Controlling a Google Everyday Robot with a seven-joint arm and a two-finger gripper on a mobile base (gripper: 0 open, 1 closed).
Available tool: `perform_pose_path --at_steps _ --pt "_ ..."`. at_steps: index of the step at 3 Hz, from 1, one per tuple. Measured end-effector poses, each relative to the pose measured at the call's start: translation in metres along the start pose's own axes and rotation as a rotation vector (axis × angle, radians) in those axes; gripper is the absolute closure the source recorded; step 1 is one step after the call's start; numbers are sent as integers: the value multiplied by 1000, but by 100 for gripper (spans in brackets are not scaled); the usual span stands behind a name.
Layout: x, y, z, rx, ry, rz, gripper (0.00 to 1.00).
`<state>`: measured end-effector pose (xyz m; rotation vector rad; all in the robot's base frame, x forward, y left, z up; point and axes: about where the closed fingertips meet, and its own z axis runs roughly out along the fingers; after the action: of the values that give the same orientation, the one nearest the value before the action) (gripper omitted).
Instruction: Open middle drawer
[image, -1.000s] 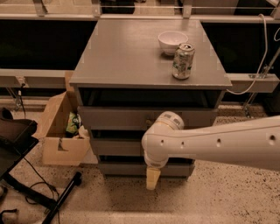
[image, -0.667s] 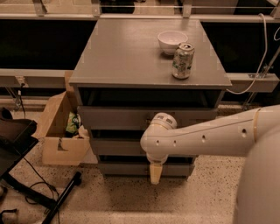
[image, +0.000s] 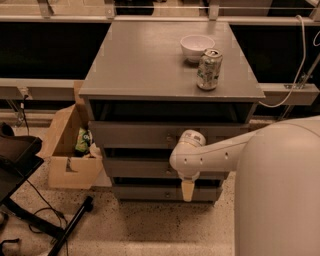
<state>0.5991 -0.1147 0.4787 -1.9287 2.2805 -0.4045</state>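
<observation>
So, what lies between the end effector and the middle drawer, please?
Nothing shows between them in the camera view: the end effector hangs before the lowest drawer, its wrist just right of the middle drawer centre.

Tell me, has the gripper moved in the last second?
Yes. The gripper, in front of the lowest grey drawer, moved down and shifted right against it.

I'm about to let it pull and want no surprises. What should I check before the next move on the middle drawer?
1. Gripper at the height of the middle drawer: not ok, it hangs lower, in front of the lowest drawer.
2. Middle drawer's knob in sight: ok, it shows just left of the arm's wrist.
3. Hold on the knob: not ok, the gripper is open.
4. Floor in front of the drawers free: ok, the cardboard box sits off to the side.
5. Can and bowl on the cabinet top upright, back from the front edge: ok.
</observation>
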Motion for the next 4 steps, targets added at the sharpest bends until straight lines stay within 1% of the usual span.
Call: perform_pose_path --at_steps 1,2,3,4 --pt "2 -11 26 28 -27 17 0" --pt "1 -17 51 58 -75 30 0" --pt "-2 -24 70 71 -111 39 0" --pt "-6 -33 84 66 -129 48 0"
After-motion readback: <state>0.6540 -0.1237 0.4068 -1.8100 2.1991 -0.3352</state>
